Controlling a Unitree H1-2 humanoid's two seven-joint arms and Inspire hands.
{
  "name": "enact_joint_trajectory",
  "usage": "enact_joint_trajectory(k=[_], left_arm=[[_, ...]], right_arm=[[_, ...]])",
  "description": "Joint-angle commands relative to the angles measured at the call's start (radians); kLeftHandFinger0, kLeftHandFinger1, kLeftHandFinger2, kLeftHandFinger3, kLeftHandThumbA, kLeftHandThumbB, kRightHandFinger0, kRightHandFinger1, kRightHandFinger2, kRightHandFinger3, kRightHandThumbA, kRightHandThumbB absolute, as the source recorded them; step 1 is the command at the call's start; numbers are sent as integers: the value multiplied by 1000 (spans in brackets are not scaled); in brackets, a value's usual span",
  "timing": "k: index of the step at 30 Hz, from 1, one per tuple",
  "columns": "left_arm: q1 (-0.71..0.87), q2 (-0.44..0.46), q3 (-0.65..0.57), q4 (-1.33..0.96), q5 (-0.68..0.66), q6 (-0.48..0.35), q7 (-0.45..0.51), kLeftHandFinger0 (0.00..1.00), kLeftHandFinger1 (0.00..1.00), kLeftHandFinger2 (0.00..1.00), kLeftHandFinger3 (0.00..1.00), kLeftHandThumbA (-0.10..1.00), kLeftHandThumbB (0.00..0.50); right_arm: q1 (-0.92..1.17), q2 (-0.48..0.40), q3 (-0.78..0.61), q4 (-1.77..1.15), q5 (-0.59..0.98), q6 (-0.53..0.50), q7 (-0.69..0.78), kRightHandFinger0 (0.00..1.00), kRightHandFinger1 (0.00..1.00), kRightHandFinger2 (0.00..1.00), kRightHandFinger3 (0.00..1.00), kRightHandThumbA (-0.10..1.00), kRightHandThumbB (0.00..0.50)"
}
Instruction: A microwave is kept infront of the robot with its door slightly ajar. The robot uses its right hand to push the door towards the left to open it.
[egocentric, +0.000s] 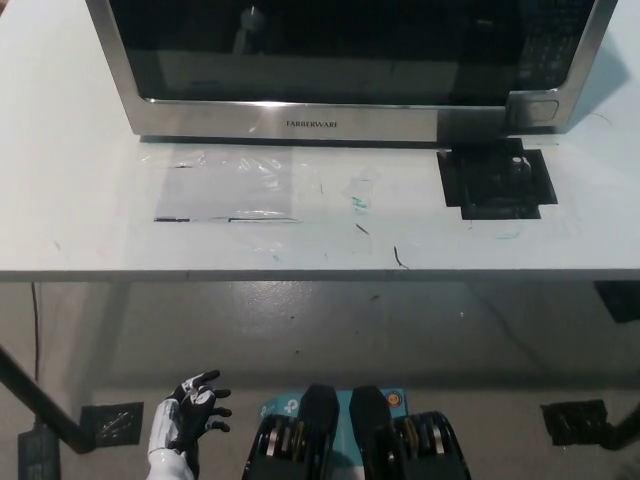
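Microwave (350, 65) — steel-framed, dark glass door, on white bench (90, 220) — well beyond the low left robot hand (190, 415), fingers spread, empty.

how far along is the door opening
Nothing looks done yet: the microwave on the white table shows its door near flush, at most slightly ajar. Nothing is in hand: the left hand rests low with fingers spread, and the right hand is out of view. The whole leftward push remains.
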Motion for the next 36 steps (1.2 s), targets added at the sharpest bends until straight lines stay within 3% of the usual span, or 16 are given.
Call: enact_joint_trajectory(k=[1, 2, 7, 10, 11, 15, 16, 21, 24, 27, 30, 36], left_arm=[[-7, 3, 1, -14, -16, -33, 8, 294, 325, 413, 546, 224, 48], [-7, 3, 1, -15, -17, -35, 7, 278, 314, 406, 545, 215, 47], [-5, 10, -1, -11, -20, -33, -2, 285, 321, 404, 532, 219, 58], [-6, 10, -4, -10, -15, -33, 5, 271, 311, 397, 528, 211, 41], [-6, 11, -3, -5, -20, -38, 0, 276, 321, 407, 529, 201, 38], [-3, 11, -5, -11, -17, -38, 4, 271, 315, 397, 523, 213, 52], [-3, 11, -6, -12, -16, -37, 5, 272, 316, 394, 520, 214, 51], [0, 10, -7, -22, -19, -26, 6, 287, 324, 394, 523, 189, 32], [-5, 10, -7, -16, -18, -32, 9, 292, 323, 394, 523, 197, 38], [-3, 10, -13, -22, -11, -30, 10, 284, 317, 394, 521, 207, 33], [-2, 11, -15, -21, -11, -30, 11, 276, 318, 399, 517, 218, 39], [-4, 8, -13, -5, -18, -45, 6, 276, 314, 390, 521, 221, 38]], right_arm=[[-58, -67, -57, -136, 64, 66, -14, 420, 570, 652, 774, 464, 189], [-71, -76, -69, -164, 76, 96, -17, 423, 569, 649, 767, 461, 205], [-159, -142, -69, -232, 78, 150, -6, 438, 591, 654, 773, 407, 189], [-210, -161, -58, -260, 81, 193, -9, 432, 572, 632, 783, 381, 192], [-257, -167, -47, -284, 83, 240, -17, 412, 565, 636, 782, 349, 169], [-347, -177, -3, -301, 72, 250, -14, 402, 566, 625, 782, 274, 121], [-364, -187, 19, -302, 72, 250, -22, 407, 567, 630, 788, 274, 135], [-451, -204, 88, -271, 60, 250, -40, 470, 585, 640, 808, 237, 73], [-535, -205, 127, -208, 18, 250, -27, 443, 595, 670, 807, 319, 80], [-590, -202, 146, -152, 12, 250, -22, 452, 615, 670, 816, 307, 103], [-639, -191, 160, -90, 5, 237, -14, 435, 585, 630, 754, 275, 114], [-751, -199, 227, 108, -37, 171, 11, 437, 604, 651, 822, 292, 125]])
